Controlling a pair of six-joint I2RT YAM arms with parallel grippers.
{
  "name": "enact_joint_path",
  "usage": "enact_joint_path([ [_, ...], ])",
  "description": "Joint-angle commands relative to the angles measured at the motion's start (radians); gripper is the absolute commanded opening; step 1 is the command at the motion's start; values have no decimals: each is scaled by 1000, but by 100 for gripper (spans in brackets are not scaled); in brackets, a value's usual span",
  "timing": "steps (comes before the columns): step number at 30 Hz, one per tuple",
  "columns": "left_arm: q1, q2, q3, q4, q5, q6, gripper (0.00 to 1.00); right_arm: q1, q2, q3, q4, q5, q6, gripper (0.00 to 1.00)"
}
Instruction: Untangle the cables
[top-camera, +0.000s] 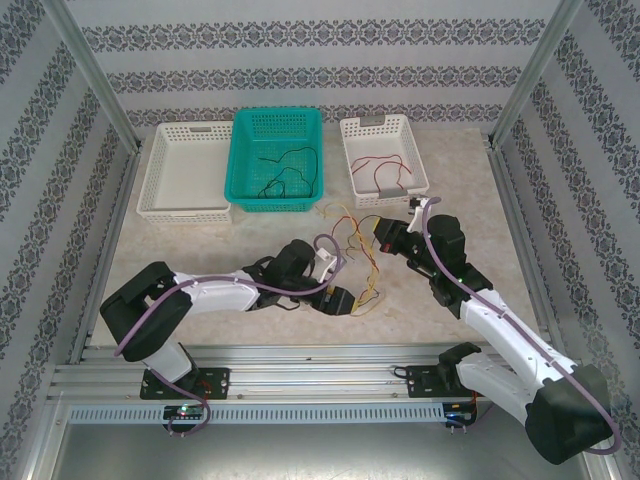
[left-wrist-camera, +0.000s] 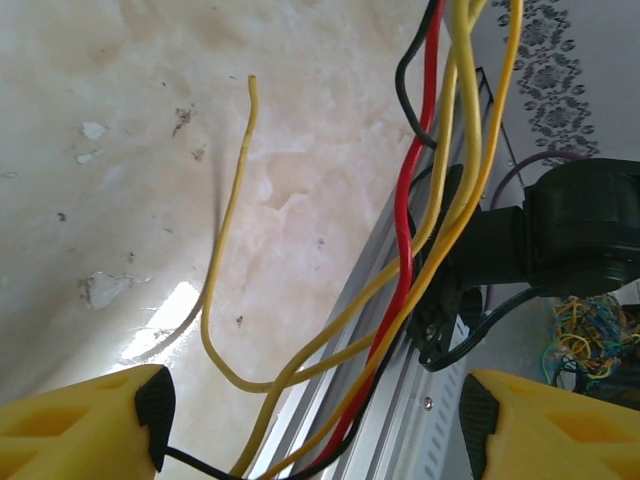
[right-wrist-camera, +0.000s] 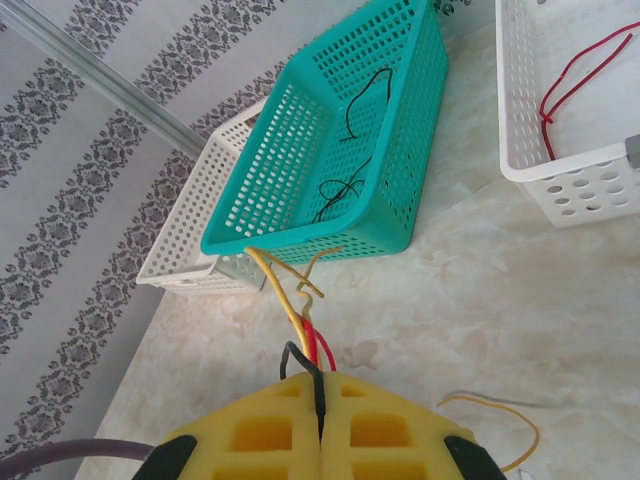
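**Operator:** State of the right gripper (right-wrist-camera: 320, 425)?

**Technician:** Jaws together, clamped on the cables (right-wrist-camera: 300, 320). Black, red and yellow strands exit at the tips.

**Operator:** Left gripper (left-wrist-camera: 315, 425)?

**Technician:** Jaws apart. The bundle passes between them.

**Operator:** Location of the bundle?

**Technician:** Over the middle of the counter (top-camera: 200, 250), strung between both grippers, on the near side of the teal basket (top-camera: 275, 205). Black cables (top-camera: 285, 175) lie inside that basket. A red cable (top-camera: 385, 170) lies in the white basket (top-camera: 388, 199) to its right.
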Motion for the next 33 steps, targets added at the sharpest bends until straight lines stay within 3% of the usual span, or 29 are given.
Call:
enact_joint_path([
  [1,-17,-27,-30,182,61,-58,78,4,5,24,47,2,17,0],
  [5,-23,2,-36,277,87,-100,77,15,8,24,56,3,24,0],
  [9,-38,-4,-20,246,55,-67,74,21,12,22,57,10,27,0],
  [14,-73,-38,48,1,-28,73,71,22,19,19,63,14,39,0],
  [22,-120,-42,131,-318,-291,258,77,26,-8,50,46,-11,54,0],
  [28,-143,-10,166,-346,-405,291,78,43,-36,59,44,-31,84,0],
  [33,-152,-18,160,-286,-424,291,78,59,-52,59,38,-33,91,0],
])
